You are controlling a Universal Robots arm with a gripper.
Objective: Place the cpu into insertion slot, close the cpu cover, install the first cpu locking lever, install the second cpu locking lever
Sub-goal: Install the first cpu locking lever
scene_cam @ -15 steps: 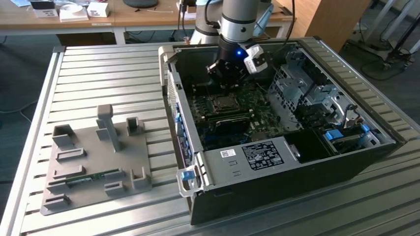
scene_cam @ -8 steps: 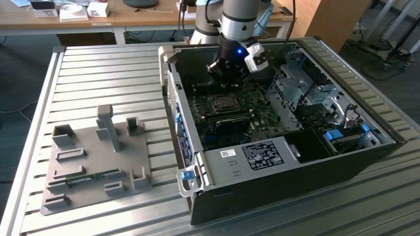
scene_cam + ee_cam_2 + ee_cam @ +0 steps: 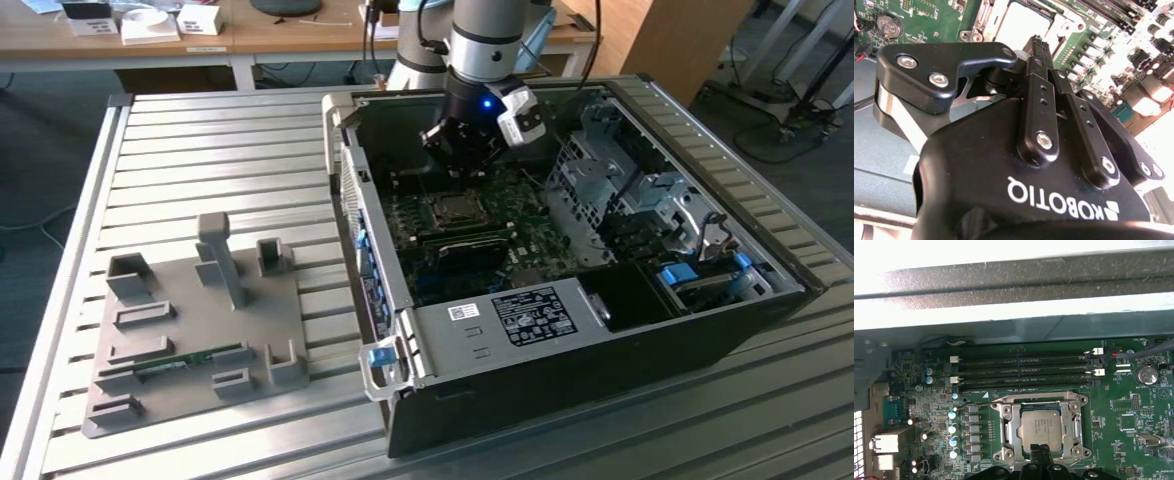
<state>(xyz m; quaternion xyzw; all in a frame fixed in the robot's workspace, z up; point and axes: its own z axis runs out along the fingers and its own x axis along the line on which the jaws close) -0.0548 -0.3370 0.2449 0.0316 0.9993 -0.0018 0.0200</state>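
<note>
The cpu (image 3: 1040, 427), a silver-grey square chip, lies flat in the insertion slot (image 3: 1000, 412) on the green board. The cpu cover (image 3: 1015, 429), a silver frame, lies flat around it, and the chip shows through its window. A thin wire locking lever (image 3: 976, 402) runs along one side of the socket. My gripper (image 3: 1040, 454) is shut with nothing between its fingertips, which hover over the socket's edge just beside the chip. In the exterior view the gripper (image 3: 467, 165) hangs inside the open case, just behind the socket (image 3: 457, 210). In the second wrist view the black fingers (image 3: 1036, 75) meet in front of the bright chip (image 3: 1021, 22).
Long black memory slots (image 3: 1021, 371) run beside the socket, and the case wall (image 3: 1014, 285) rises behind them. A drive cage (image 3: 627, 190) fills the case toward the exterior view's right. A grey fixture plate (image 3: 200, 320) lies on the slatted table (image 3: 214, 160) at that view's left.
</note>
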